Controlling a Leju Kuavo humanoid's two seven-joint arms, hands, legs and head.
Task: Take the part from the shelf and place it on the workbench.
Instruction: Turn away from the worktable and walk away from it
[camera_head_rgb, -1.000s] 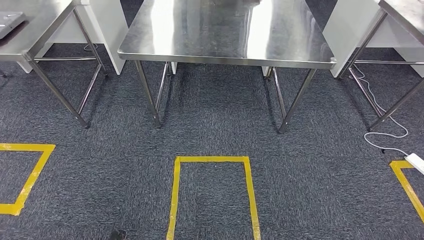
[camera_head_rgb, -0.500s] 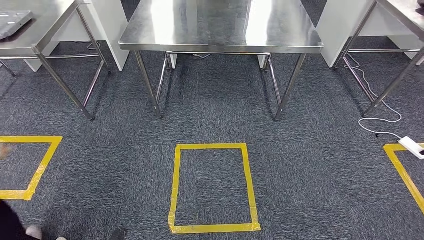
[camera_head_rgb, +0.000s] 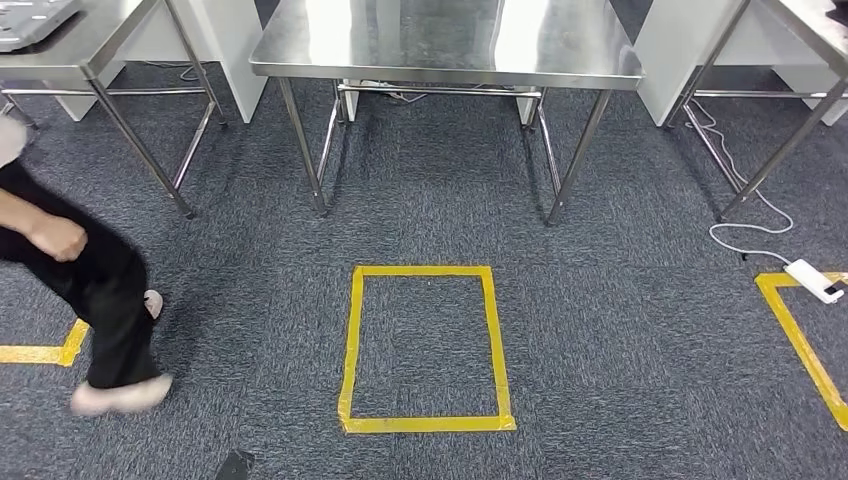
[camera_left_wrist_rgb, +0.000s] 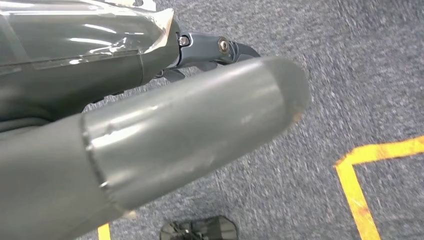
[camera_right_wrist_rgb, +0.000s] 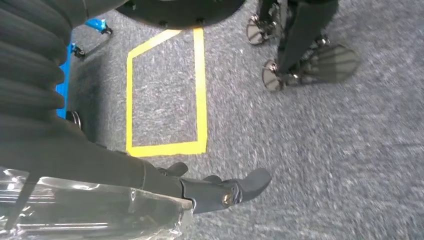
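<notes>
Both arms hang over the carpet. The left robot hand (camera_left_wrist_rgb: 200, 125) and right robot hand (camera_right_wrist_rgb: 220, 192) hold nothing I can see, though their fingers are unclear. No part or shelf appears. Ahead: yellow floor box (camera_head_rgb: 425, 350), then bench (camera_head_rgb: 445, 40). A person (camera_head_rgb: 90, 290) crosses left, so walk slowly.

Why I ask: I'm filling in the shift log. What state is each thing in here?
workbench: standing on the carpet, top shiny.
person: mid-stride, blurred.
power strip: lying on the carpet, white cable attached.
left hand: hanging over the carpet, fingers mostly hidden behind the thumb.
right hand: fingers extended, holding nothing.
</notes>
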